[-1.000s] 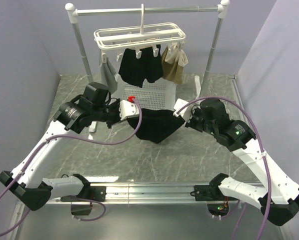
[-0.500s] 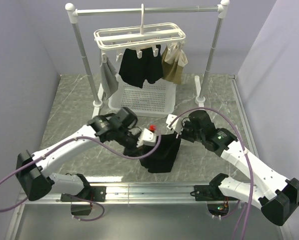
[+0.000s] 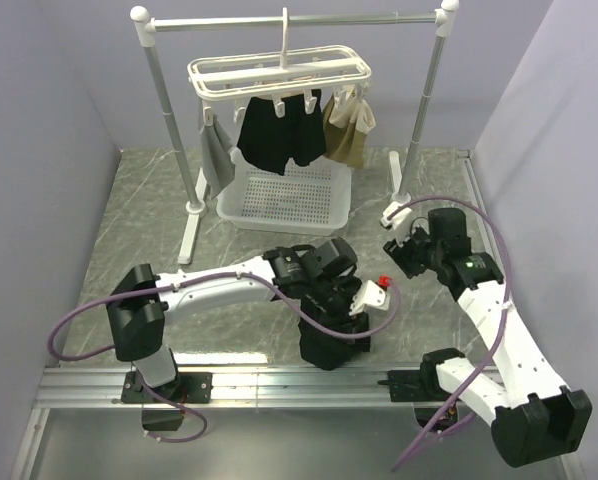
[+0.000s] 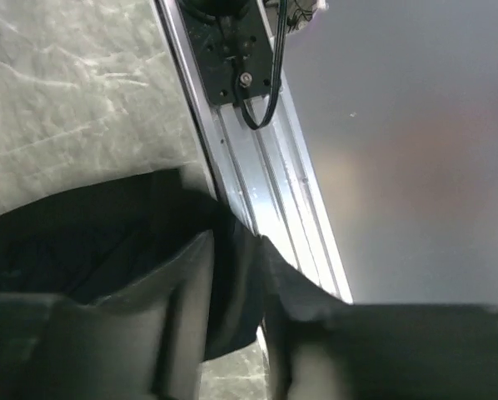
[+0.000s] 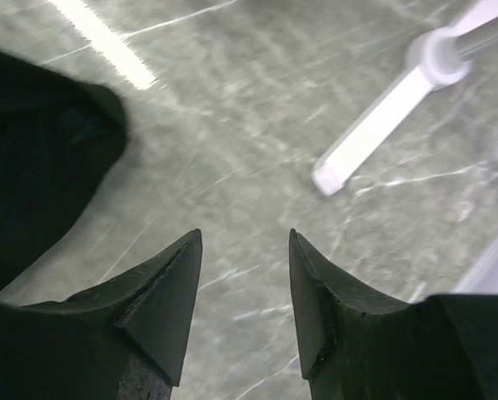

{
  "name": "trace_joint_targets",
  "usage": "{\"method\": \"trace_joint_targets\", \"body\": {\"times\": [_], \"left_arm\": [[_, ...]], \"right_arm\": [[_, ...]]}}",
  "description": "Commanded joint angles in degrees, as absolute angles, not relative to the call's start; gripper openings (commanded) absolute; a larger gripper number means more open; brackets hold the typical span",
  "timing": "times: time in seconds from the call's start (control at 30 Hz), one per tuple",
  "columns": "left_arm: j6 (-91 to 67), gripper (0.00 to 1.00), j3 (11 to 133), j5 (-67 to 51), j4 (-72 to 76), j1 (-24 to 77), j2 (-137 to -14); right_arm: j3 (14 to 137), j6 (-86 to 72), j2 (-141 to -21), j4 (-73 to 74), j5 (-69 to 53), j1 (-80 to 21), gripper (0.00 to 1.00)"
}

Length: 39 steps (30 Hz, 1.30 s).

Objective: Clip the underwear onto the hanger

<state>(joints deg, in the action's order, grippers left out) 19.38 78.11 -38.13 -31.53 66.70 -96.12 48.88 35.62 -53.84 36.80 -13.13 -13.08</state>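
The black underwear [image 3: 329, 343] lies bunched in a heap near the table's front edge. My left gripper [image 3: 359, 310] hangs right over it. In the left wrist view its jaws [image 4: 236, 242] stand apart, with a loose fold of the underwear [image 4: 82, 242] lying in the gap. My right gripper [image 3: 391, 228] is open and empty, off to the right of the heap and clear of it. In the right wrist view the underwear [image 5: 32, 150] shows at the left edge, away from that gripper [image 5: 245, 237]. The white hanger [image 3: 279, 72] hangs from the rail at the back, with a second black pair [image 3: 279, 135] clipped under it.
A tan garment [image 3: 347, 125] and a grey one [image 3: 216, 155] also hang from the hanger. The grey rail stand [image 3: 169, 110] has white feet [image 5: 374, 125] on the marble. A white perforated basket [image 3: 284, 195] sits below. An aluminium rail [image 3: 279, 380] runs along the front edge.
The left arm swung right and toward the front edge with the underwear, then its jaws parted. The right gripper let go and drew back right. The stretched underwear collapsed into a heap.
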Motion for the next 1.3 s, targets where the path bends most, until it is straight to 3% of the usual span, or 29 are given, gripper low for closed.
{"method": "trace_joint_targets", "body": {"times": [0.0,0.07,0.17,0.33,0.47,0.57,0.7,0.8,1.13,1.27], "left_arm": [[17.7,0.40,76.7,-44.2,-28.5,63.2,-92.7],[15.4,0.54,74.1,-46.6,-25.8,58.7,-88.4],[12.0,0.63,70.1,-46.8,-24.7,52.6,-83.2],[10.4,0.69,68.3,-32.7,-28.5,51.2,-82.9],[11.6,0.74,69.3,-30.0,-30.8,52.3,-86.4],[23.1,0.73,73.0,-38.2,-36.4,54.1,-90.6],[45.0,0.73,75.7,-36.1,-42.4,57.5,-94.3],[53.1,0.73,77.9,-34.5,-43.1,57.9,-97.3],[67.9,0.72,84.6,-30.1,-50.7,58.1,-108.2],[72.9,0.67,83.8,-26.6,-54.4,57.7,-109.7]], "right_arm": [[52.6,39.3,-51.6,46.7,-23.4,-8.5,0.53],[52.1,42.1,-49.9,49.1,-25.7,-7.6,0.53],[49.8,43.8,-48.3,49.8,-28.6,-7.6,0.52],[50.4,41.6,-56.0,51.7,-29.2,-9.7,0.50],[50.7,39.5,-60.6,51.5,-26.7,-9.9,0.50],[50.8,39.1,-63.5,53.3,-26.0,-10.0,0.49],[52.5,37.6,-69.7,56.2,-26.5,-9.9,0.47],[54.7,36.3,-73.2,58.5,-26.8,-9.9,0.46],[54.9,36.8,-75.4,59.1,-26.2,-9.8,0.45],[54.8,38.5,-75.1,59.7,-25.2,-9.8,0.45]]}}
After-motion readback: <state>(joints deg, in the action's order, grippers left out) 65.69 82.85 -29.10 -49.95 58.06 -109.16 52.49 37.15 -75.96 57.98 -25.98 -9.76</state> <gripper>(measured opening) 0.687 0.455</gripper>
